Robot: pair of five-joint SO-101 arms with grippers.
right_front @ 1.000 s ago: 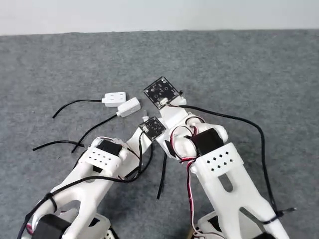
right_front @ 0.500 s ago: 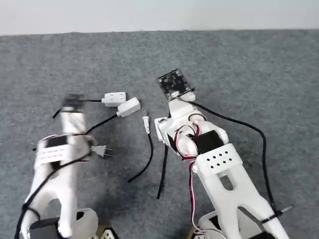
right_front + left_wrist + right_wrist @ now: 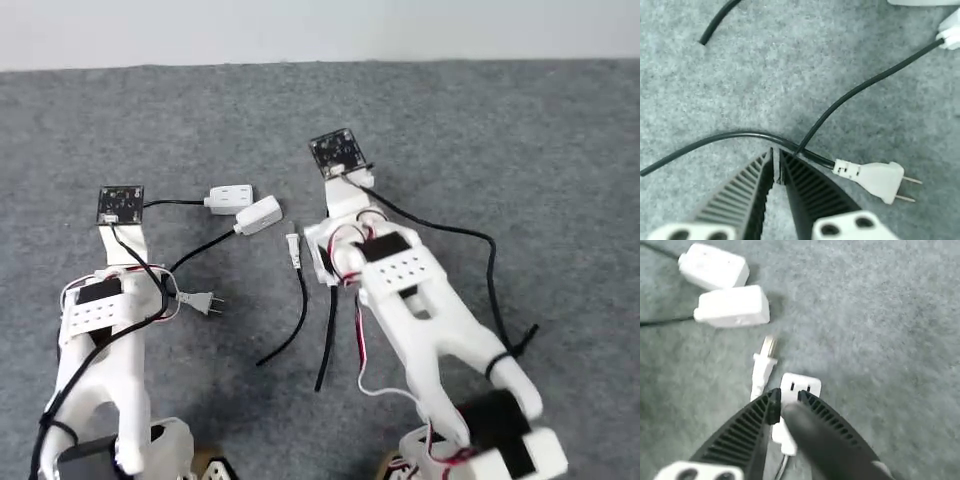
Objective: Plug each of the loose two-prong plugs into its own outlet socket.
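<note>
Grey carpet point(image 3: 500, 150): left fingers point(image 3: 757, 180) closed, empty, plug point(image 3: 875, 176) beside; right fingers point(image 3: 755, 420) pinch socket point(image 3: 801, 384).

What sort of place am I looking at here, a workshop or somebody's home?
Probably a robotics lab or hobby test bench. A small white left arm and right arm sit on a grey felt-like mat, with a loose two-prong plug and an outlet socket laid out as practice pieces.
</note>
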